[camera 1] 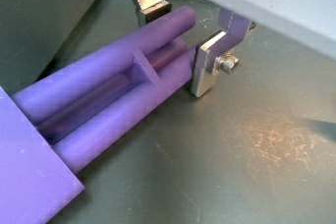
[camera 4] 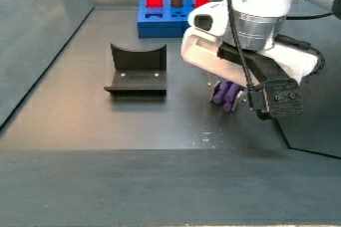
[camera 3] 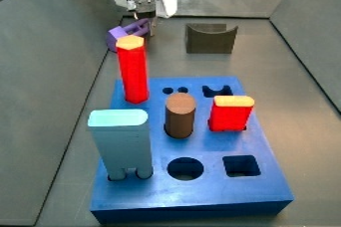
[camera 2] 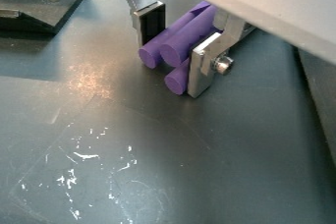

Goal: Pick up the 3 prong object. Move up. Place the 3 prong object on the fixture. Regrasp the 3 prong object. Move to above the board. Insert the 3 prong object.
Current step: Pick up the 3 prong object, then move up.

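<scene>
in a wrist view, gripper [camera 1: 176, 37] down low with silver fingers [camera 1: 210, 63] on either side of the 3 prong object [camera 1: 118, 95], purple prongs lying flat on the dark floor; pads right at its sides, jaws narrow, looks like squeezing it but hard to swear to full contact. in a wrist view again, same story: gripper [camera 2: 178, 43] straddling the 3 prong object [camera 2: 178, 43], still resting on the floor, fixture [camera 2: 33, 10] off toward a corner, empty. in a side view, gripper [camera 3: 138, 19] near the far left edge of the floor, behind the red post [camera 3: 132, 70] on the board [camera 3: 200, 176]; fixture [camera 3: 209, 38] at the far edge, notch empty. in a side view, gripper [camera 4: 233, 100] low over the purple piece [camera 4: 228, 96], fixture [camera 4: 135, 70] well apart, board [camera 4: 158, 20] at the far end. so: very first step, pick barely under way; lift, fixture, regrasp, insert all left.
</scene>
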Robot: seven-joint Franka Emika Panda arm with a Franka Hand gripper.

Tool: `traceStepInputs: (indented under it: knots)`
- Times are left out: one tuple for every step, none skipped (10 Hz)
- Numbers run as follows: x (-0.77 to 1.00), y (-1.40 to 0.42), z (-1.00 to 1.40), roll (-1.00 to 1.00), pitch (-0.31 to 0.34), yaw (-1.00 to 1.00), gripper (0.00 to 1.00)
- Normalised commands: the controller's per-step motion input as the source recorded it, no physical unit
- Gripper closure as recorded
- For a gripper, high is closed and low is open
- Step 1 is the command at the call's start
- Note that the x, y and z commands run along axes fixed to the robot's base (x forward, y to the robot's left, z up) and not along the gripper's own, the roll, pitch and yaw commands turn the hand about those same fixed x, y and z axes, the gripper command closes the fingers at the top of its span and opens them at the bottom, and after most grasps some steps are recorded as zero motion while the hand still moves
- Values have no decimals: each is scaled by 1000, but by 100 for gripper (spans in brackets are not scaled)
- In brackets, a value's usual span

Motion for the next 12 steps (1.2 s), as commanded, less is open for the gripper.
traceStepInputs:
  knots:
    - [0, 0, 0, 0, 0, 0, 100]
    - [0, 0, 0, 0, 0, 0, 100]
    - [0, 0, 0, 0, 0, 0, 100]
    - [0, 0, 0, 0, 0, 0, 100]
    - [0, 0, 0, 0, 0, 0, 100]
    - [0, 0, 0, 0, 0, 0, 100]
    - [0, 0, 0, 0, 0, 0, 100]
    - [0, 0, 0, 0, 0, 0, 100]
    - [0, 0, 0, 0, 0, 0, 100]
    - [0, 0, 833, 0, 0, 0, 100]
    - [11, 19, 820, 2, -1, 7, 100]
    - [14, 23, 668, -13, 32, 12, 100]
